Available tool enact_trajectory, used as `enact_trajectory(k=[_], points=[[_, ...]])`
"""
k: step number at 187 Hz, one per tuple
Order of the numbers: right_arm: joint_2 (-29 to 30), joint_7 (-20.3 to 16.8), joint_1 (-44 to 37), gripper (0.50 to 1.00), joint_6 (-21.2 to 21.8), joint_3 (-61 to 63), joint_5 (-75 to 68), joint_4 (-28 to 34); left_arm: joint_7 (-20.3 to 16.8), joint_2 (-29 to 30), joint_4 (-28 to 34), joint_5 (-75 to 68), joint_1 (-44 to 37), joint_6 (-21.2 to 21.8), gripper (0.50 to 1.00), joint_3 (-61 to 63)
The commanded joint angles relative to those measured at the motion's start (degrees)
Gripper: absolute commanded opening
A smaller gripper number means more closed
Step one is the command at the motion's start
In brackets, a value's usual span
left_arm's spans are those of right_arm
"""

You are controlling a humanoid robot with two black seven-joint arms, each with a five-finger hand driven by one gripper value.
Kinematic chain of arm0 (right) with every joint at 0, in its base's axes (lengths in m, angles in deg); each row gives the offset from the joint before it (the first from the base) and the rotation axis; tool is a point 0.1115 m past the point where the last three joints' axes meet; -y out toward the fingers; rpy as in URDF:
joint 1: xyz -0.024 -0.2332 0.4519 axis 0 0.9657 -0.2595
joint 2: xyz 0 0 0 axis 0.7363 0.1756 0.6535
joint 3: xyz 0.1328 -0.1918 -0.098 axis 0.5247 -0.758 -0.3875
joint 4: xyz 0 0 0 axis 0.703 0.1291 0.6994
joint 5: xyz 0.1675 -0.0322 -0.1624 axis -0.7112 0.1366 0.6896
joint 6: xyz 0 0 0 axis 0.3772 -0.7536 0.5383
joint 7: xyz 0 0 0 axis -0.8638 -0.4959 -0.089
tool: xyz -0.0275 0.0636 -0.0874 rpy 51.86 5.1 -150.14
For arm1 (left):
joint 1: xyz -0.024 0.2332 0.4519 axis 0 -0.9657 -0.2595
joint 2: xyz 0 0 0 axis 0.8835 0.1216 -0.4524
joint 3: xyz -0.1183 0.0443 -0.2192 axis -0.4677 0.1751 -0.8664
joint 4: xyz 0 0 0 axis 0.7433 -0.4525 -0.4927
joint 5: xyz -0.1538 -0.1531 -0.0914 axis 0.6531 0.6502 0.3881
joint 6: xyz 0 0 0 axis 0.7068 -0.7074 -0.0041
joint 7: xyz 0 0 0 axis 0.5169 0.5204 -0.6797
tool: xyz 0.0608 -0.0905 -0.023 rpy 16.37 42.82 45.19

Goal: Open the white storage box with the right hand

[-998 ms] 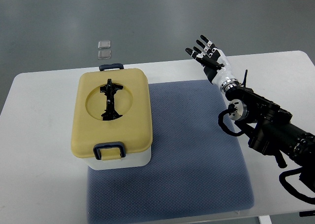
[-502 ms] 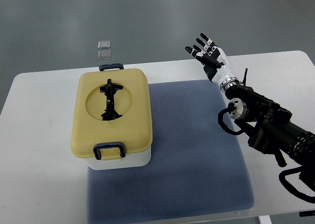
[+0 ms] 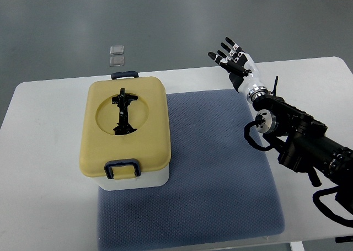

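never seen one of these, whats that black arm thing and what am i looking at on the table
This is one camera on a humanoid robot, looking steeply down at its own work table. The black arm from the right edge is its right arm, ending in a right hand with fingers spread, holding nothing, up near the table's far edge. The left arm is out of view. On the table lies a blue mat. On the mat's left part stands a white box with a yellow lid, shut, with a black handle in a round recess and a dark latch at the near end. The hand is well apart from the box.
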Motion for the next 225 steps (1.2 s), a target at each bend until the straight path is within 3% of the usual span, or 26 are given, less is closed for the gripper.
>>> enact_trajectory(k=[1,28,77,127,225], points=[[-1.22,0.00,-0.22,0.928,0.05,-0.73,0.56,0.18,0.00,0.00,0.00,0.00,0.00,0.00,1.000,-0.02],[-3.07,0.18,-2.86,0.928,-0.04,-3.63,0.82,0.62,0.00,0.00,0.00,0.00,0.00,0.00,1.000,-0.02],[-8.25,4.13,-12.61,0.928,0.14,-22.79,2.05,1.23,0.00,0.00,0.00,0.00,0.00,0.00,1.000,-0.02],[-12.38,7.29,-25.80,0.928,2.16,-34.30,17.26,4.22,0.00,0.00,0.00,0.00,0.00,0.00,1.000,-0.02],[-12.04,8.54,-38.01,0.928,6.03,-34.39,61.99,26.36,0.00,0.00,0.00,0.00,0.00,0.00,1.000,0.07]])
